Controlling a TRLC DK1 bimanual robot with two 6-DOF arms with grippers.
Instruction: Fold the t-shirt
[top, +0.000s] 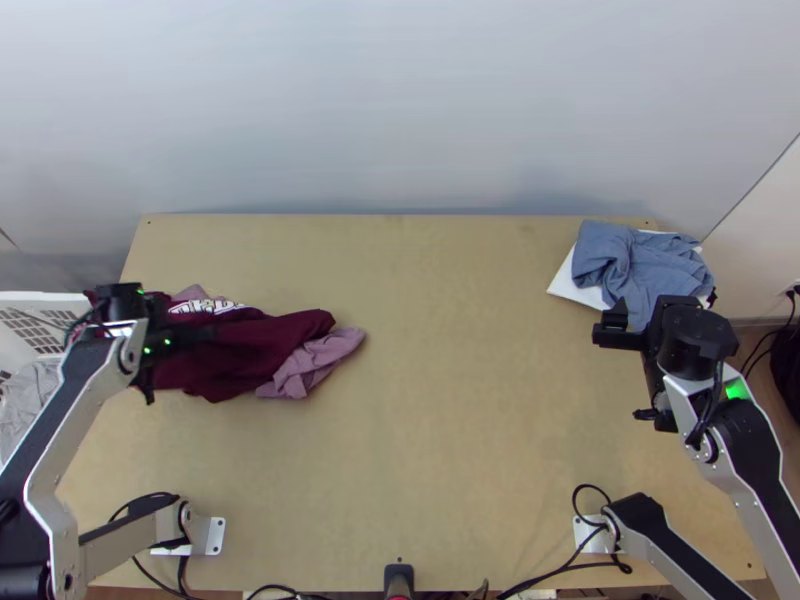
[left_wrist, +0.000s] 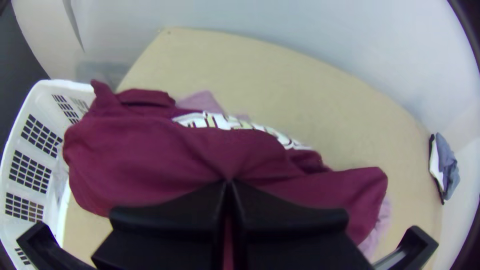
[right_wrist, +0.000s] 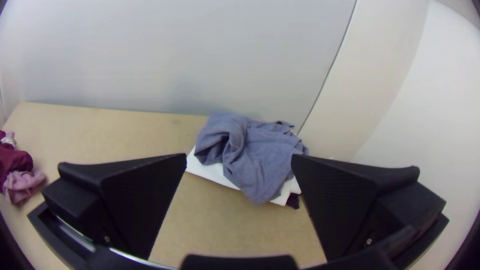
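Note:
A maroon t-shirt with a white print lies bunched at the table's left, over mauve cloth. My left gripper is above its left part. From the left wrist, the gripper is shut on a pinch of the maroon t-shirt, with creases running out from the fingertips. On the right side, my right gripper is open, near the blue-grey cloth at the back right. The right wrist view has that gripper with its fingers wide apart and nothing between them.
Blue-grey cloth lies crumpled on folded white cloth at the back right corner. A white basket stands against the table's left edge, next to the maroon t-shirt. Bare wood of the table lies between the two arms.

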